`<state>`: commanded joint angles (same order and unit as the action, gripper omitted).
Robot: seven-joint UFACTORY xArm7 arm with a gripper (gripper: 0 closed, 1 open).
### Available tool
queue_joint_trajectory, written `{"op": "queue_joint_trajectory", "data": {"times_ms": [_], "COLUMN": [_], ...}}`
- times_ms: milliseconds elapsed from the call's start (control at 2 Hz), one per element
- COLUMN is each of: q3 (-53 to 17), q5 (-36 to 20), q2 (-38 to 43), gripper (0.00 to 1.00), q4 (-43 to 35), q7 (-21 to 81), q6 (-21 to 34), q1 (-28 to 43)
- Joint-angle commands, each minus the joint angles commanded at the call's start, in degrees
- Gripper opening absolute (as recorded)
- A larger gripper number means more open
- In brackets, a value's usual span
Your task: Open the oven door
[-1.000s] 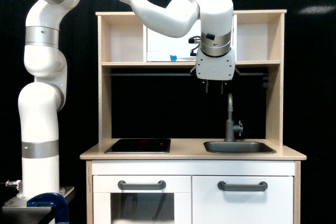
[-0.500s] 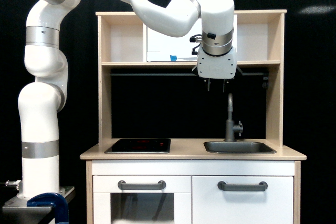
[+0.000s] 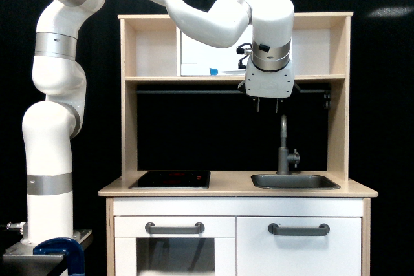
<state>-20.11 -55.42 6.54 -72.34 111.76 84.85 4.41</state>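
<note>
There is a flat white panel in the upper shelf of the play kitchen, with a small piece of blue tape [image 3: 213,71] near its lower edge. The arm's wrist covers the panel's right part, and no handle shows there. My gripper [image 3: 268,105] hangs in front of the shelf board just below that covered right part, pointing down at a slant. Its two short fingertips [image 3: 258,105] stand apart with nothing between them, so it is open.
Under the gripper stand a grey faucet [image 3: 283,147] and a sink [image 3: 294,181]. A black hob [image 3: 171,179] lies at the exterior view's left on the wooden counter [image 3: 233,191]. Two lower white doors carry horizontal grey handles [image 3: 174,227] [image 3: 299,229].
The gripper has risen a little and shifted slightly toward the exterior view's right, closer to the shelf board. Its fingers keep the same spread.
</note>
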Motion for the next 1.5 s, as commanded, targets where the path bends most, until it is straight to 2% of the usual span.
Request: {"op": "queue_joint_trajectory", "data": {"times_ms": [500, 1500], "q3": [1.61, 10.18], "q5": [0.04, -0.6], "q2": [0.04, 0.16], "gripper": [1.0, 1.0], "q4": [-3.1, -14.63], "q7": [-3.04, -19.53], "q6": [0.96, -2.74], "q1": [-0.66, 3.26]}}
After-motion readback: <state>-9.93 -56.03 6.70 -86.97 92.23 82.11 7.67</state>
